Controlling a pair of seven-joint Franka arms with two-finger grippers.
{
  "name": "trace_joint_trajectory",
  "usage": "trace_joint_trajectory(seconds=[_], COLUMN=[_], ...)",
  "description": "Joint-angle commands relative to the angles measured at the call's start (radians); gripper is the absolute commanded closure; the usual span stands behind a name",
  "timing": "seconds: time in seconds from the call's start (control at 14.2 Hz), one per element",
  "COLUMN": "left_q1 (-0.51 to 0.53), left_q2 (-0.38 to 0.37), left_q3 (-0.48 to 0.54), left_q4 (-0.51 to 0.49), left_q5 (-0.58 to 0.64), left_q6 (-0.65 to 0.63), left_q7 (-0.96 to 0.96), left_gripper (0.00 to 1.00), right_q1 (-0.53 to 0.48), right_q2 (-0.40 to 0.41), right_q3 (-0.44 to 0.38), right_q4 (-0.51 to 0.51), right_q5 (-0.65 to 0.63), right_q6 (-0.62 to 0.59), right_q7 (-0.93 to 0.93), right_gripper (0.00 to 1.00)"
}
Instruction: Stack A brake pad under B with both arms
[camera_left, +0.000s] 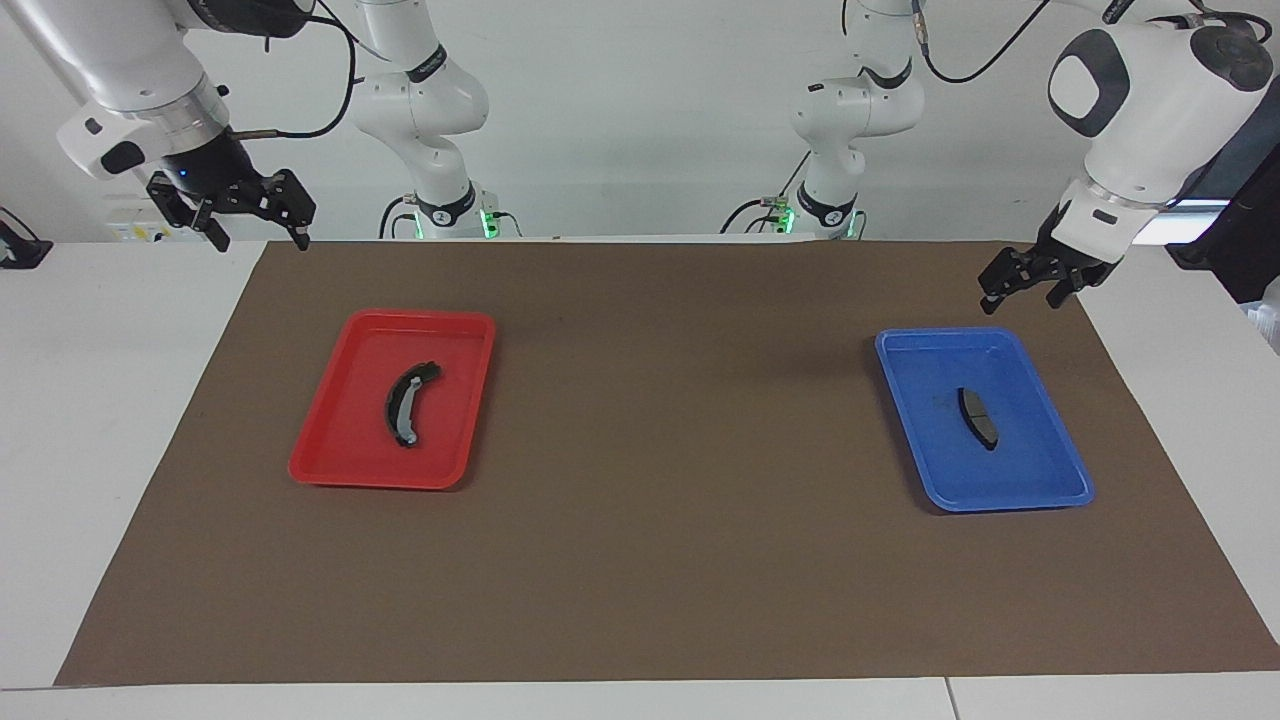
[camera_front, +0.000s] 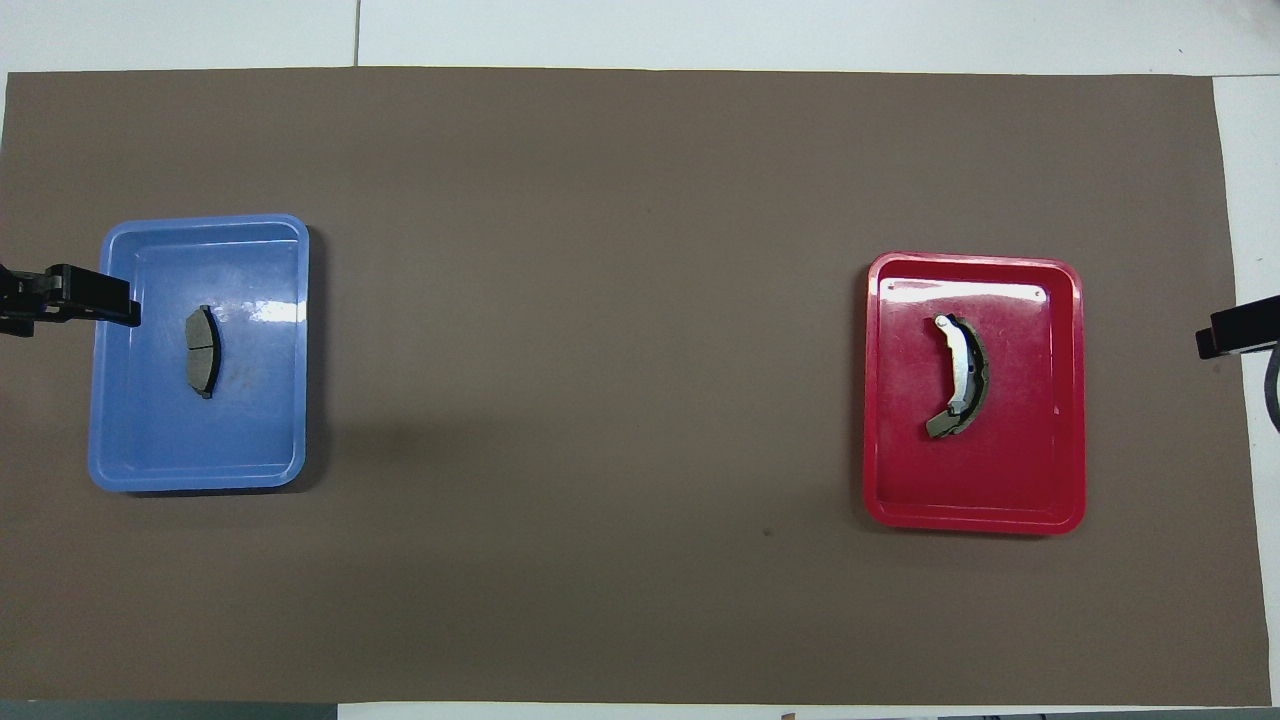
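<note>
Lying apart, A brake pad (camera_left: 978, 417) in blue tray (camera_left: 1040, 495), B (camera_left: 408, 402) in red tray (camera_left: 330, 470), left gripper (camera_left: 1025, 290) and right gripper (camera_left: 255, 230) both spread, holding nothing

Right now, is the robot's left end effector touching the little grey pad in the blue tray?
Apart. In the facing view the left end effector hangs in the air above the blue tray's robot-side edge, while the short grey pad lies flat inside the tray.

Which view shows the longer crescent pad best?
The overhead view: pad B lies in the red tray, its curve and pale strip seen flat. The facing view shows it foreshortened, the strip darker.
</note>
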Motion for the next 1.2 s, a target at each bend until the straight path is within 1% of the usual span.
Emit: trace_joint_trajectory(seconds=[0.0, 0.49, 0.71, 0.85, 1.13], left_q1=[0.001, 0.001, 0.001, 0.001, 0.001], left_q2=[-0.022, -0.022, -0.022, -0.022, -0.022], left_q3=[0.002, 0.002, 0.002, 0.002, 0.002], left_q4=[-0.019, -0.019, -0.019, -0.019, -0.019], left_q5=[-0.003, -0.003, -0.003, -0.003, -0.003], left_q6=[-0.005, -0.005, -0.005, -0.005, -0.005], left_q7=[-0.007, -0.007, -0.007, -0.007, -0.007], left_gripper=[0.00, 0.01, 0.01, 0.00, 0.00], right_q1=[0.000, 0.002, -0.001, -0.012, 0.002], right_q2=[-0.011, -0.014, -0.011, -0.012, -0.017], right_q3=[0.003, 0.003, 0.002, 0.000, 0.002], right_q4=[-0.021, -0.024, -0.023, -0.023, -0.029], right_q5=[-0.017, -0.012, -0.011, 0.001, 0.008], right_q6=[0.020, 0.023, 0.064, 0.061, 0.059], right_q7=[-0.019, -0.016, -0.014, -0.022, -0.025], right_gripper=[0.01, 0.01, 0.01, 0.01, 0.01])
